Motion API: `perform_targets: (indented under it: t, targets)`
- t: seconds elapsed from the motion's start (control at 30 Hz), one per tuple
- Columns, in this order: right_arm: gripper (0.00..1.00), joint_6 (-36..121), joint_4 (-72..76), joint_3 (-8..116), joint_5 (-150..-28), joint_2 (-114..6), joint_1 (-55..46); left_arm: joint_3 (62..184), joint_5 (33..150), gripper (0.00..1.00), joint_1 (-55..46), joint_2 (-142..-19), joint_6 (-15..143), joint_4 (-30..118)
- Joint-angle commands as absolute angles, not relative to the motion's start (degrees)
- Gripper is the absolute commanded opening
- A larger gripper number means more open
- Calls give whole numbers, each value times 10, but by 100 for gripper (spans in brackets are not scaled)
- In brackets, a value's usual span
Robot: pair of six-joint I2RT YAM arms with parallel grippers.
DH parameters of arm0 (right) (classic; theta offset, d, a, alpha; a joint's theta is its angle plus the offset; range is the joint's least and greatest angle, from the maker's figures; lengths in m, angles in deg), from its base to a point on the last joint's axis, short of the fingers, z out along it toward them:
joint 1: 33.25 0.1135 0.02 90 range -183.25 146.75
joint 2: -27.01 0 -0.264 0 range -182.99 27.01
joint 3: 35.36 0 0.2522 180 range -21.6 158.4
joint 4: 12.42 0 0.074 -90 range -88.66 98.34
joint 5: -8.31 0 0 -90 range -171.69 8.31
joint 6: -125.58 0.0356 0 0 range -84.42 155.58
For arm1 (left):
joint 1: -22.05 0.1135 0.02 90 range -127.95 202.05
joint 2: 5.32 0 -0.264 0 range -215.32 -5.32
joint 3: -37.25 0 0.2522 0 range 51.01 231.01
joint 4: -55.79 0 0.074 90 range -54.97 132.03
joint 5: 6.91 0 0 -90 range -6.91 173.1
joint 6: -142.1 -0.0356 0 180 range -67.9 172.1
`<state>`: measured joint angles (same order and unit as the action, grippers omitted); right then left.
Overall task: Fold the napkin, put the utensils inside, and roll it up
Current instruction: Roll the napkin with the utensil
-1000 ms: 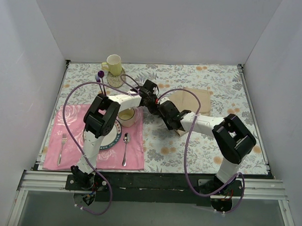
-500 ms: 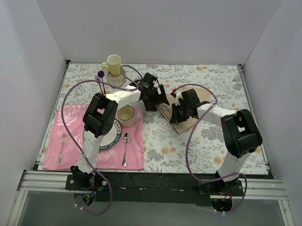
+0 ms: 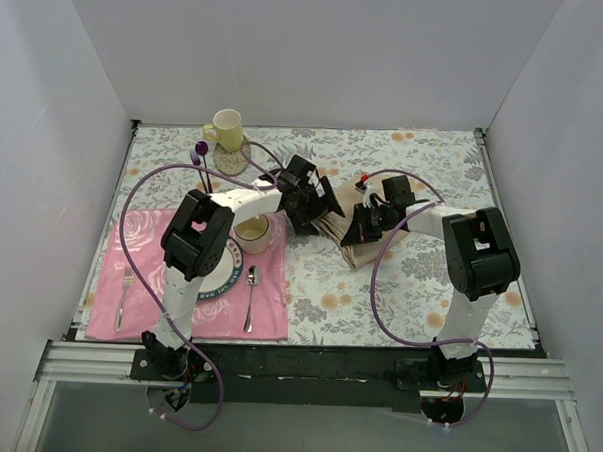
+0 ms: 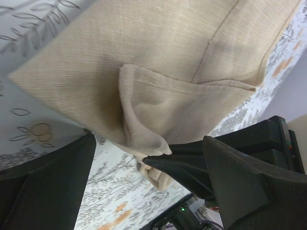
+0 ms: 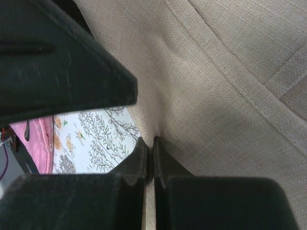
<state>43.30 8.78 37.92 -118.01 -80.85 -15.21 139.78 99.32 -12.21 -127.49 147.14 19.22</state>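
The beige napkin (image 3: 343, 246) lies bunched and partly folded on the tablecloth, between my two grippers. My right gripper (image 3: 357, 231) is shut on a fold of the napkin (image 5: 216, 72), its jaws (image 5: 153, 146) pressed together with cloth pinched between them. My left gripper (image 3: 317, 208) hangs over the napkin's left edge, jaws wide apart (image 4: 148, 179) and a fold of the cloth between them. The right gripper's tip shows there pinching a corner. A spoon (image 3: 252, 286) and a fork (image 3: 126, 290) lie on the pink placemat (image 3: 268, 310), well away from both grippers.
A plate (image 3: 222, 279) and a small bowl (image 3: 253, 231) stand on the placemat under the left arm. A yellow mug (image 3: 226, 130) and purple-tipped sticks (image 3: 201, 154) stand at the back left. White walls close in three sides.
My left gripper has gone from shut to wide open and let go of the napkin. My right gripper has stayed shut on its napkin edge, in about the same place.
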Motion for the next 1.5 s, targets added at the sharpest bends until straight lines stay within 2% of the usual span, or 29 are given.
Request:
perform_targets:
  t: [0.0, 0.07, 0.13, 0.17, 0.2, 0.23, 0.3, 0.33, 0.4, 0.43, 0.57, 0.67, 0.73, 0.77, 0.93, 1.17, 1.33, 1.4, 1.47]
  targets:
    - [1, 414, 150, 355, -1134, -821, -140, 1367, 1018, 93, -129, -1263, 1533, 235]
    - [1, 411, 158, 359, -1125, -822, -140, 1363, 1023, 89, -129, -1274, 1556, 247]
    - [1, 409, 164, 363, -1111, -816, -135, 1339, 1020, 75, -129, -1269, 1569, 267]
    - [1, 406, 170, 366, -1084, -812, -130, 1329, 1011, 66, -130, -1264, 1575, 276]
    - [1, 398, 174, 368, -1067, -803, -117, 1318, 1010, 48, -128, -1262, 1583, 285]
    - [5, 394, 178, 373, -1051, -799, -110, 1307, 1009, 40, -128, -1258, 1584, 294]
    - [11, 387, 186, 376, -997, -780, -84, 1303, 1009, 31, -128, -1256, 1588, 297]
    - [18, 385, 187, 377, -979, -772, -74, 1305, 1013, 21, -128, -1256, 1587, 299]
    - [25, 382, 187, 374, -920, -747, -44, 1306, 1026, 11, -127, -1262, 1591, 297]
    - [30, 381, 187, 371, -898, -736, -33, 1307, 1030, 2, -127, -1263, 1592, 294]
    - [41, 372, 183, 349, -741, -678, 23, 1304, 1043, 0, -126, -1261, 1592, 294]
    - [47, 362, 166, 336, -661, -652, 67, 1304, 1064, 0, -122, -1260, 1600, 291]
    - [57, 358, 158, 329, -627, -647, 96, 1305, 1075, 0, -119, -1259, 1603, 287]
    - [58, 358, 154, 328, -596, -647, 104, 1306, 1079, 0, -117, -1258, 1605, 285]
    - [59, 335, 143, 341, -528, -666, 157, 1310, 1103, 0, -110, -1255, 1612, 277]
    - [54, 323, 150, 380, -442, -732, 198, 1319, 1119, 0, -101, -1262, 1606, 267]
    - [44, 339, 170, 401, -430, -749, 209, 1320, 1124, 0, -101, -1272, 1600, 265]
    - [44, 335, 176, 411, -426, -756, 215, 1317, 1126, 0, -100, -1275, 1603, 263]
    - [48, 329, 180, 423, -407, -771, 221, 1317, 1126, 0, -101, -1275, 1602, 263]
